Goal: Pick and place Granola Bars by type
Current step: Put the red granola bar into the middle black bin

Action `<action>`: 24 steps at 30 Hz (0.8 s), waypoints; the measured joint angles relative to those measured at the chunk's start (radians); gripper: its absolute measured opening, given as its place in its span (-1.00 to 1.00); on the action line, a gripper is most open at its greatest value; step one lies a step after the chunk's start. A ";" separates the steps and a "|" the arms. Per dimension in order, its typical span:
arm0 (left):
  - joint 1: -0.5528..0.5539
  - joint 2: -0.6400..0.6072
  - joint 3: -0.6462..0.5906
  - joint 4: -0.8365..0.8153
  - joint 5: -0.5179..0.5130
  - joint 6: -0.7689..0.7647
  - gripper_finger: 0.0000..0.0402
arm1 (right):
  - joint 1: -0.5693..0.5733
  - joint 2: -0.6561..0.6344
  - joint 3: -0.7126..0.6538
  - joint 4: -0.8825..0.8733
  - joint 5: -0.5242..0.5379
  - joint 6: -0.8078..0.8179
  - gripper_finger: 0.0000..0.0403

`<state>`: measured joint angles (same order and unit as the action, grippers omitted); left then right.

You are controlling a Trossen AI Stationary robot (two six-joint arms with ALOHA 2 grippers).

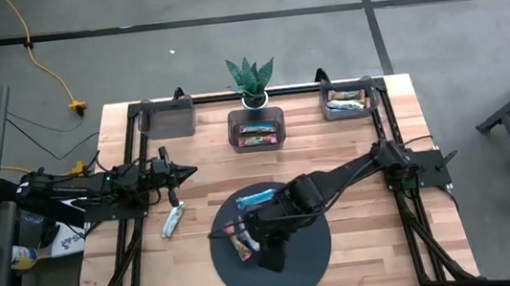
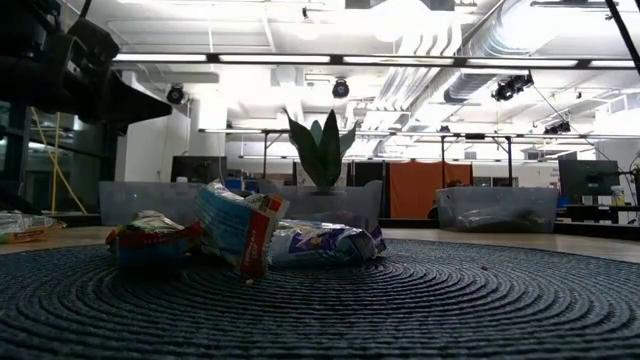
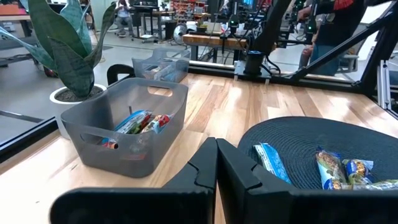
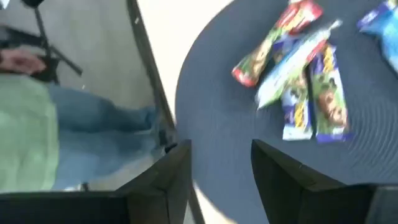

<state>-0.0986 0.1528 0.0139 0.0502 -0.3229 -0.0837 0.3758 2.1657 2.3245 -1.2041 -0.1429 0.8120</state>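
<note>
Several granola bars lie on the round dark mat (image 1: 297, 258): a blue one (image 1: 255, 199) and a cluster of red-pink, silver-blue and green ones (image 1: 240, 239), which the right wrist view shows lying partly on top of one another. One silver-blue bar (image 1: 172, 220) lies on the bare wood left of the mat. My right gripper (image 4: 221, 168) hovers open and empty over the mat's near part (image 1: 272, 252), beside the cluster. My left gripper (image 3: 216, 168) waits shut at the table's left side (image 1: 181, 173), touching nothing.
Three clear grey bins stand along the far edge: the left one (image 1: 167, 116), the middle one (image 1: 258, 141) with red-pink and green bars, and the right one (image 1: 348, 113) with bars. A potted plant (image 1: 251, 81) stands behind the middle bin. A person's clothing shows beyond the table's near edge (image 4: 37, 130).
</note>
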 joint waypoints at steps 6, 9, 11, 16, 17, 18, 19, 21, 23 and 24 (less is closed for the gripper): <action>0.000 0.000 0.000 0.000 0.000 0.000 -0.99 | -0.016 0.033 0.000 0.021 0.097 0.058 -0.26; 0.000 0.000 0.000 0.000 0.000 0.000 -0.99 | -0.026 0.060 0.000 0.022 0.151 0.127 -0.26; 0.000 0.000 0.000 0.000 0.000 0.000 -0.99 | -0.032 0.077 0.000 0.029 0.177 0.174 -0.26; 0.000 0.000 0.000 0.000 0.000 0.000 -0.99 | -0.030 0.131 0.000 0.037 0.221 0.323 -0.26; 0.000 0.000 0.000 0.000 0.000 0.000 -0.99 | -0.030 0.144 0.000 0.042 0.221 0.339 -0.26; 0.000 0.000 0.000 0.000 0.000 0.000 -0.99 | -0.030 0.152 0.000 0.053 0.220 0.351 -0.26; 0.000 0.000 0.000 0.000 0.000 0.000 -0.99 | -0.027 0.162 0.000 0.064 0.219 0.357 -0.26; 0.000 0.000 0.000 0.000 0.000 0.000 -0.99 | -0.026 0.177 0.000 0.090 0.221 0.359 -0.26; 0.000 0.000 0.000 0.000 0.000 0.000 -0.99 | -0.024 0.194 0.000 0.110 0.224 0.359 -0.26; 0.000 0.000 0.000 0.001 0.000 0.000 -0.99 | -0.022 0.200 0.000 0.111 0.228 0.360 -0.26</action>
<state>-0.0986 0.1530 0.0137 0.0507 -0.3229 -0.0841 0.3538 2.3661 2.3241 -1.0931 0.0849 1.1719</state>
